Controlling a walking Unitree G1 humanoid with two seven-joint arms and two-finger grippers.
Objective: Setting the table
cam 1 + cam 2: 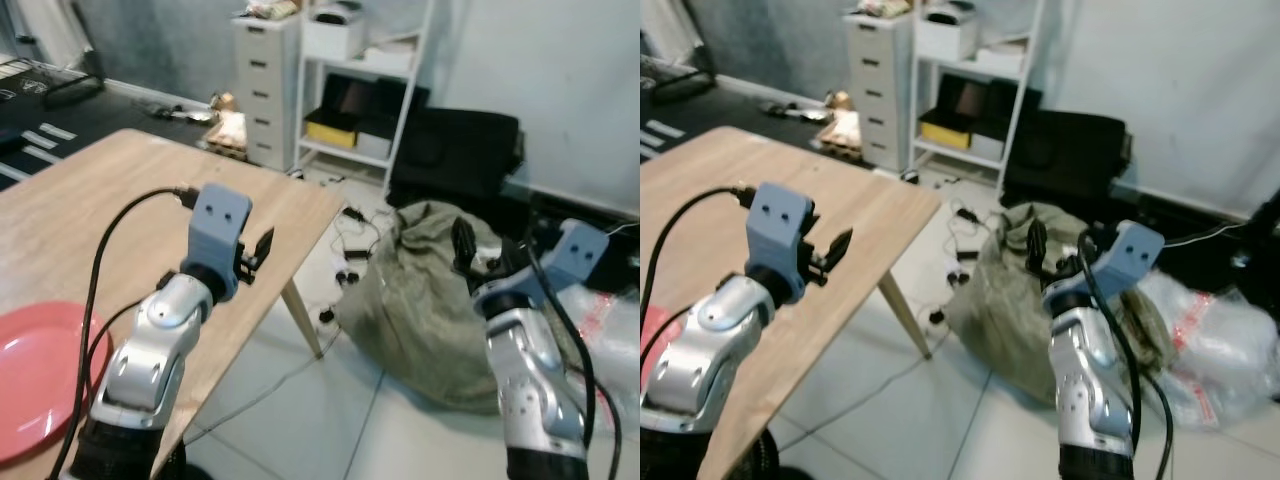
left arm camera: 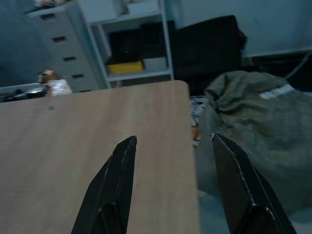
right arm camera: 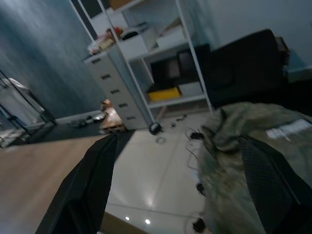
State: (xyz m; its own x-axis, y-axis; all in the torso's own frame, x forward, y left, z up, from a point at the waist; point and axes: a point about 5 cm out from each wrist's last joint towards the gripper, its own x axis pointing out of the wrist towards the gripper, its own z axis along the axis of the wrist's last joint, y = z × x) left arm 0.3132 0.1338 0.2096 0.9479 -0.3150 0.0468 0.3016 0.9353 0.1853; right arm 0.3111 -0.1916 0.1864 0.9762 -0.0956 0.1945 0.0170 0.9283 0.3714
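A wooden table (image 1: 120, 200) stretches across the left, with a red plate (image 1: 30, 375) lying on its near left part. My left gripper (image 1: 258, 250) hovers over the table's right edge, open and holding nothing; in the left wrist view its fingers (image 2: 119, 180) spread over the bare tabletop (image 2: 73, 136). Off the table to the right, my right gripper (image 1: 468, 252) is raised above the floor in front of an olive sack (image 1: 420, 290). It is open and empty, and its fingers (image 3: 95, 180) stand wide apart.
A white shelf unit (image 1: 360, 80) and a grey drawer cabinet (image 1: 265, 85) stand at the back wall. A black bag (image 1: 455, 150) sits beside them. Cables (image 1: 345, 260) lie on the tiled floor by the table leg (image 1: 303, 320). Clear plastic bags (image 1: 1210, 350) lie at the right.
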